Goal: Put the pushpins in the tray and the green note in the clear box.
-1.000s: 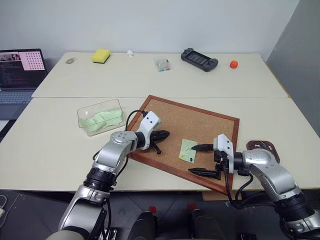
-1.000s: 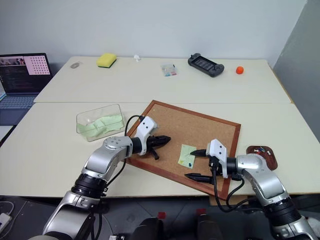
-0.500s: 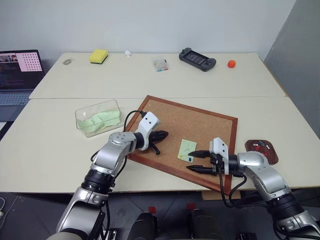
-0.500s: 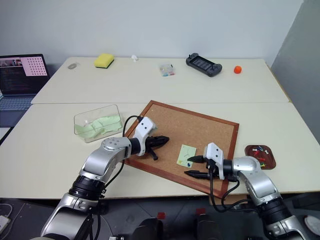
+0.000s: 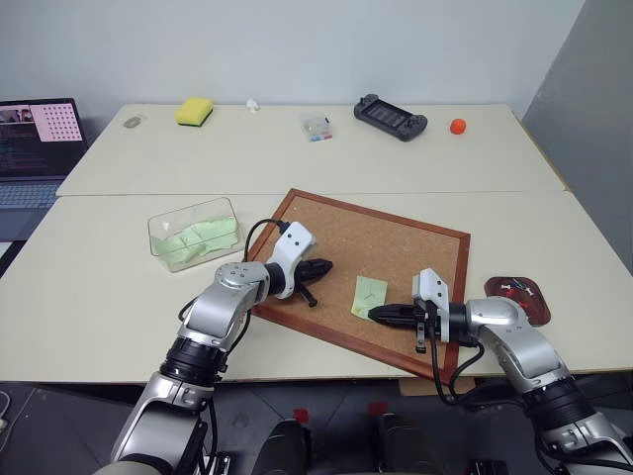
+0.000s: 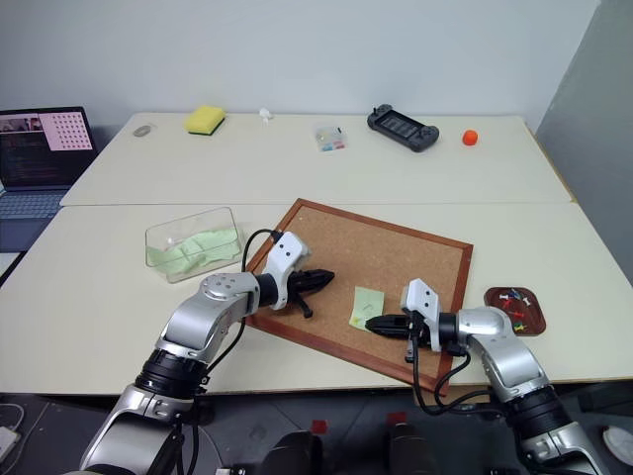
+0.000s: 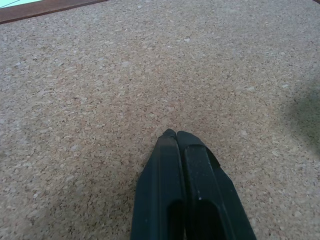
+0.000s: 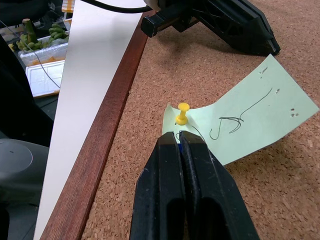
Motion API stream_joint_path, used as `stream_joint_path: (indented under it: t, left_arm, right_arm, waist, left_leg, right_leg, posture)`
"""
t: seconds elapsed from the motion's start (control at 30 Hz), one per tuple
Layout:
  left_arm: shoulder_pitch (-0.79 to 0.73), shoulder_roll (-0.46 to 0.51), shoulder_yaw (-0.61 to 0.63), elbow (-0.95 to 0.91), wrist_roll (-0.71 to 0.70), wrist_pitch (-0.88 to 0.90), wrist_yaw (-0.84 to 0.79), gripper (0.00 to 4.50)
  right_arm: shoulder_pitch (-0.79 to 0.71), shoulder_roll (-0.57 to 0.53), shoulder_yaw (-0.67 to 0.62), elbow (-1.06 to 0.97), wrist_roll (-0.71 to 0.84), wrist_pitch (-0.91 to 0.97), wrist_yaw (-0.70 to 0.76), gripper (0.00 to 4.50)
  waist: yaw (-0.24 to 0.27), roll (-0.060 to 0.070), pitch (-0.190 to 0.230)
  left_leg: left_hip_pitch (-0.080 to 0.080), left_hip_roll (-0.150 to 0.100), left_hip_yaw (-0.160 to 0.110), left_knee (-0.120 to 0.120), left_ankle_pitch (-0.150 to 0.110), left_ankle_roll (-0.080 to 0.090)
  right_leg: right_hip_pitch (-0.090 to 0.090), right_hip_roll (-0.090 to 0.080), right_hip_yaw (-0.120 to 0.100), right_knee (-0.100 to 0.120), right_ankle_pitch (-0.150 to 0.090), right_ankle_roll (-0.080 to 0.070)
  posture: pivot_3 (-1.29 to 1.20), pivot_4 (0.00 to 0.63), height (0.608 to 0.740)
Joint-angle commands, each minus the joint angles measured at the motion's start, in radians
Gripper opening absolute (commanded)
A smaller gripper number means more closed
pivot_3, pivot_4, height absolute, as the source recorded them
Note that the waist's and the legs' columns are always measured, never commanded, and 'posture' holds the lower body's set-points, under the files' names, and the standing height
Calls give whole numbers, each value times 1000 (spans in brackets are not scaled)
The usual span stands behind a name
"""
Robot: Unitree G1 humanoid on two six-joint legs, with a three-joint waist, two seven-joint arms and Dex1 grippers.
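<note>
Green note point(image 8: 245, 125): on corkboard point(image 5: 396, 242), yellow pushpin point(image 8: 182, 113) in its corner; right gripper point(image 8: 178, 139) jaws together at note edge; left gripper point(image 5: 324, 265) jaws together over corkboard

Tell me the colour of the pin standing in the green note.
Yellow; the pin shows best in the right wrist view.

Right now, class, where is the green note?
The green note lies on the corkboard, near its front edge, just left of the shut right gripper.
</note>
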Motion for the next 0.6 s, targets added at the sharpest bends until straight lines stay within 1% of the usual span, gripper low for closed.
stream_joint_path:
  t: [0.03,0.23,0.37,0.5,0.6]
  left_arm:
    - [25,7,-25,4,16,29,-5,0]
    - [31,4,-26,2,18,32,1,0]
    - [34,4,-30,6,22,32,4,0]
    - [36,5,-30,6,22,33,5,0]
    - [41,7,-29,2,21,35,4,0]
  right_arm:
    - [-1,-17,-41,-125,51,53,-2,13]
    - [-11,-31,-126,-312,166,223,-73,13]
    - [-15,-49,-187,-380,222,306,-122,13]
    - [3,-75,-319,-405,263,377,-222,13]
    - [68,-121,-417,-396,216,353,-281,13]
  waist:
    - [0,0,0]
    - [1,0,0]
    - [1,0,0]
    - [2,0,0]
    - [2,0,0]
  left_leg:
    - [0,0,0,0,0,0]
    - [-4,0,-1,0,0,0]
    - [-4,0,-1,0,0,0]
    - [-5,0,-1,0,0,0]
    - [-5,-1,-1,0,0,0]
  right_leg:
    - [0,0,0,0,0,0]
    - [-4,0,0,0,0,0]
    - [-4,0,-1,0,0,0]
    - [-4,-1,-1,0,0,0]
    - [-4,-1,-1,-1,0,0]
  posture:
    - [0,150,740]
    - [0,150,740]
    - [0,150,740]
    - [0,150,740]
    - [0,150,740]
